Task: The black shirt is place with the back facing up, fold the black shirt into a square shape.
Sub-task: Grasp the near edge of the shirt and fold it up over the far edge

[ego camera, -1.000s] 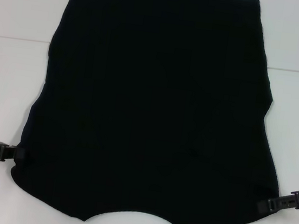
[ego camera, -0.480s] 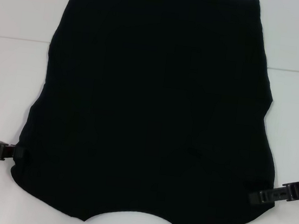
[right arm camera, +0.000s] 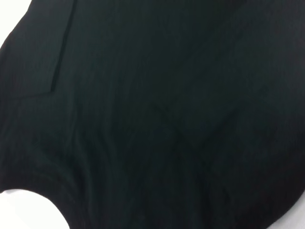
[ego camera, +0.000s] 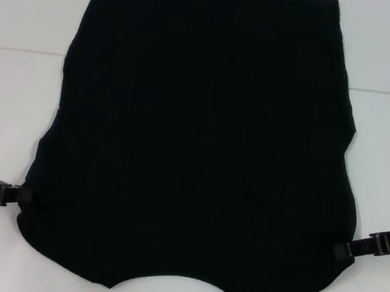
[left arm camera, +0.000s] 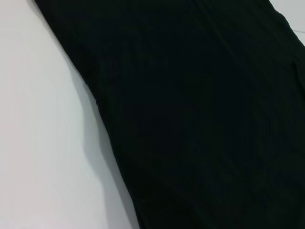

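since a second ago the right gripper (ego camera: pixel 342 252) has slid inward along the black shirt (ego camera: pixel 199 139), then eased back a little, and now sits at the shirt's right edge near the neckline end, while the left gripper (ego camera: pixel 26 198) has barely shifted at the opposite edge. whether either gripper is open or clamped on cloth cannot be told, since the dark fingers merge with the dark fabric. the shirt is a soft, matte, plain black knit lying flat on the white tabletop (ego camera: pixel 16 95), sleeves tucked in so it forms a tall shape, narrower at its far straight hem and flaring toward the near end, where a curved neckline notch shows the white surface. no lettering can be read on the upward side. from the left wrist, the shirt (left arm camera: pixel 200 109) shows a gently wavy edge against the tabletop; from the right wrist, faint fold lines and soft wrinkles cross the cloth (right arm camera: pixel 157 109) beside the neckline curve.
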